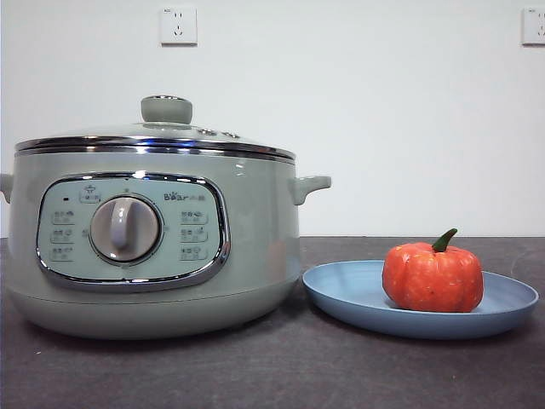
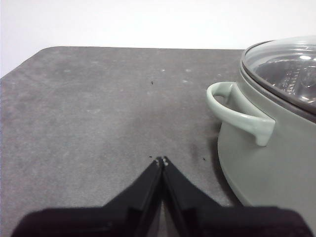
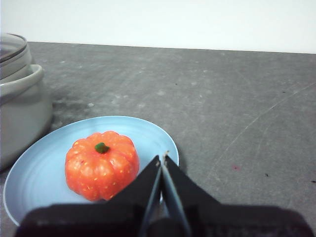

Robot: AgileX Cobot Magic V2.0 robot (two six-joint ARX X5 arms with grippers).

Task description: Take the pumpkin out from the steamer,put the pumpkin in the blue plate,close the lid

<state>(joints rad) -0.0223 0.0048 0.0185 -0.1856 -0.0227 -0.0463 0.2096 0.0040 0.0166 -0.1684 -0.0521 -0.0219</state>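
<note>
The orange pumpkin [image 1: 433, 278] with a green stem sits upright in the blue plate [image 1: 341, 294], to the right of the sage-green steamer [image 1: 247, 256]. The glass lid [image 1: 166, 128] with its green knob rests closed on the steamer. In the right wrist view my right gripper [image 3: 163, 159] is shut and empty, above the plate's [image 3: 39, 182] edge beside the pumpkin [image 3: 101, 164]. In the left wrist view my left gripper [image 2: 160, 160] is shut and empty over bare table, beside the steamer's [image 2: 276, 168] side handle [image 2: 237, 111]; the lid [image 2: 286, 66] shows there too. Neither gripper shows in the front view.
A dark grey table [image 1: 272, 375] holds everything; a white wall with two sockets [image 1: 178, 25] stands behind. The steamer's edge [image 3: 19, 98] shows in the right wrist view next to the plate.
</note>
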